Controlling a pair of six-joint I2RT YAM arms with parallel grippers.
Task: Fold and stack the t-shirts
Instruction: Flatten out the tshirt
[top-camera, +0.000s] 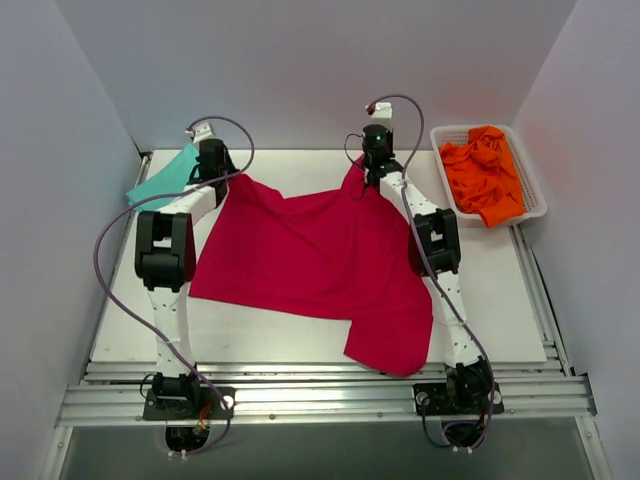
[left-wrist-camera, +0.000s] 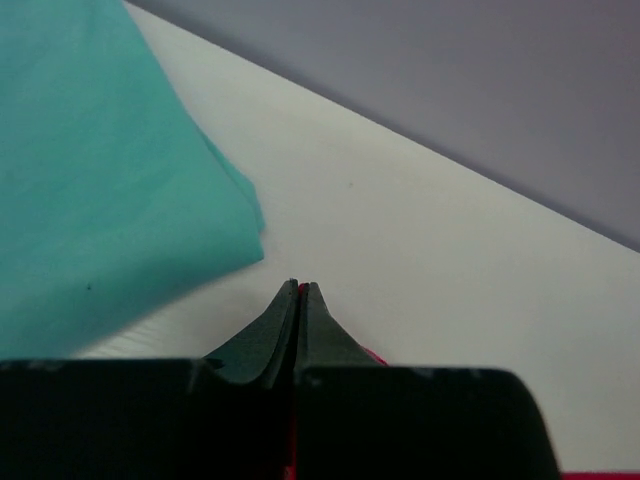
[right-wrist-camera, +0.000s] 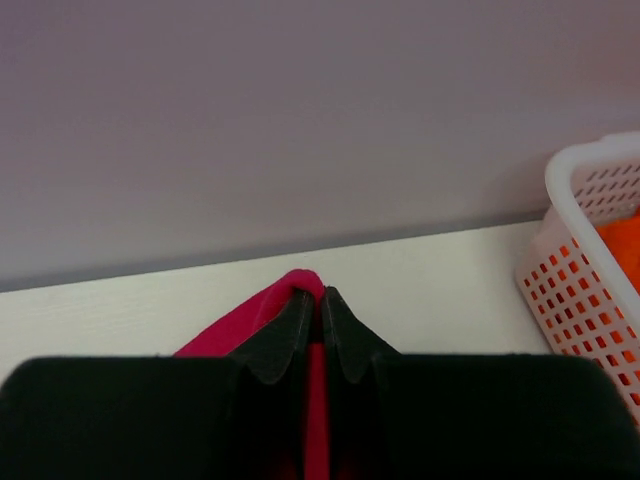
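A crimson red t-shirt (top-camera: 320, 260) lies spread over the middle of the table, its near right part hanging toward the front edge. My left gripper (top-camera: 222, 176) is shut on its far left corner; in the left wrist view a thin red strip shows between the closed fingers (left-wrist-camera: 300, 290). My right gripper (top-camera: 372, 178) is shut on the far right corner, and red cloth (right-wrist-camera: 290, 295) bulges over its fingertips. A folded teal t-shirt (top-camera: 165, 182) (left-wrist-camera: 100, 190) lies at the far left, just left of the left gripper. Orange t-shirts (top-camera: 485, 172) are piled in a basket.
The white mesh basket (top-camera: 530, 170) (right-wrist-camera: 585, 260) stands at the far right of the table. White walls close in on the left, back and right. An aluminium rail (top-camera: 320, 395) runs along the front edge by the arm bases.
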